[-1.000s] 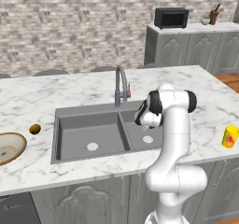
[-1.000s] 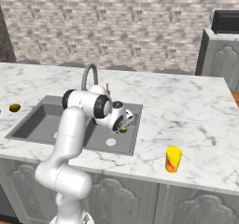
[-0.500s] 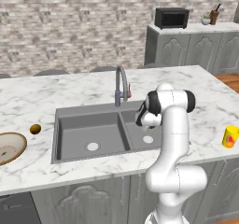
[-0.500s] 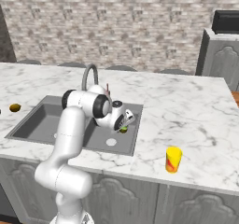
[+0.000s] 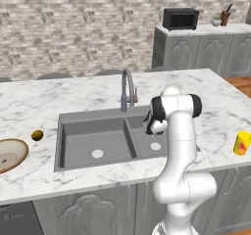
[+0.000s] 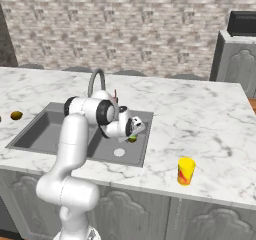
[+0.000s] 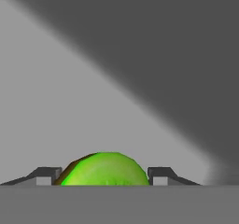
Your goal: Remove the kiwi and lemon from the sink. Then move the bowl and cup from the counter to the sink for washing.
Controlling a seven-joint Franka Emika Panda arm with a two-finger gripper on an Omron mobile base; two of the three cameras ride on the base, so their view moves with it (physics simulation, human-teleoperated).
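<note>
Since a second ago, the gripper (image 7: 103, 177) has been narrowing; its fingertips (image 7: 45, 173) are now sitting against both sides of the green kiwi (image 7: 105, 170), pinching it. That fruit is lying low in the right basin of the sink (image 5: 73, 131). Close together, the bowl (image 5: 9, 153) and a golden-brown fruit (image 5: 37, 135) are resting left of the sink on the counter (image 5: 44, 102), with the cup (image 6: 185, 170) standing to the right.
</note>
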